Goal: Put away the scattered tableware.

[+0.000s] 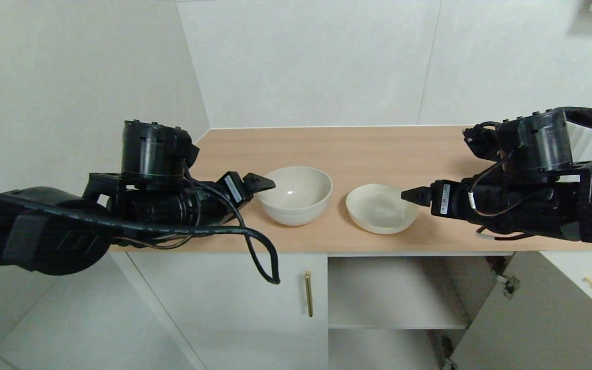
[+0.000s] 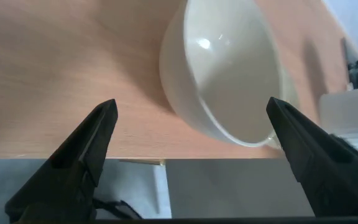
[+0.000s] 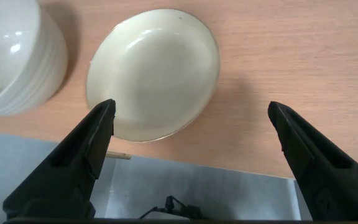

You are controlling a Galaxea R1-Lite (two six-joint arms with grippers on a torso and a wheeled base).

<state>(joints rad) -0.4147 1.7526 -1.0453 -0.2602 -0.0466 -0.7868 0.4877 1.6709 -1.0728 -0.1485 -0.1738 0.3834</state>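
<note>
Fingers of left gripper spread wide, empty, just short of deep bowl | fingers of right gripper equally wide, empty, tips near shallow bowl | both bowls on counter, none stowed yet, cabinet below open | both grippers slanted downward, pointing inward from opposite sides

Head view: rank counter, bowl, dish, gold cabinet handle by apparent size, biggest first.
1. counter, by far the largest.
2. bowl and dish: about equal across and similarly near the camera. The bowl shows more depth, but I wouldn't rank them apart.
3. handle, the smallest.
</note>
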